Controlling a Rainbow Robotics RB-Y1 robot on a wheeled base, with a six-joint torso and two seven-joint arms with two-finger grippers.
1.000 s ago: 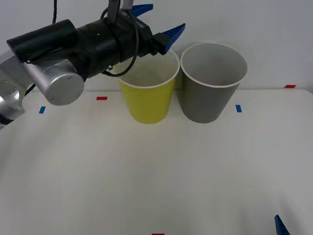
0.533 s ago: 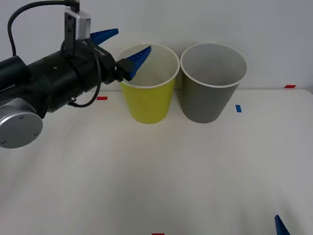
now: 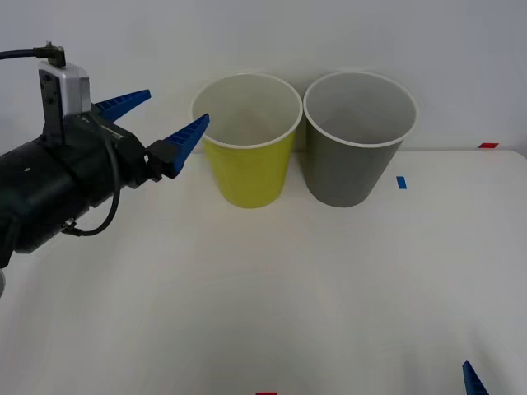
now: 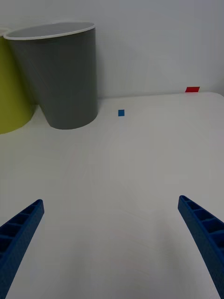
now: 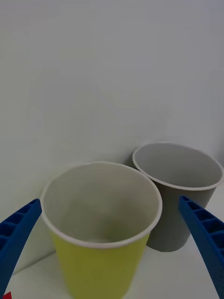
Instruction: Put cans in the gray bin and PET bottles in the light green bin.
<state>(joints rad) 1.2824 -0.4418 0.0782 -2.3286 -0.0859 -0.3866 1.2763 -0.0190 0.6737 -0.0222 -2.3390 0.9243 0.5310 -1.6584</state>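
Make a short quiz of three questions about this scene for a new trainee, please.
1. True or false: the left hand is open and holds nothing.
2. Which bin stands nearer the left hand: A) the gray bin, B) the light green bin?
3. Fill in: the two bins stand side by side on the white ____.

Key: 1 true; 2 B; 3 table.

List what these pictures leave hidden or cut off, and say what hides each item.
- Bottom of the light green bin: hidden by its own wall in the front view; the left wrist view shows only part of it.
- Bottom of the gray bin: hidden by its rim in each view.
- Right tool: cut off by the front view's lower edge.
- Left tool: open, arm cut off by the left edge.
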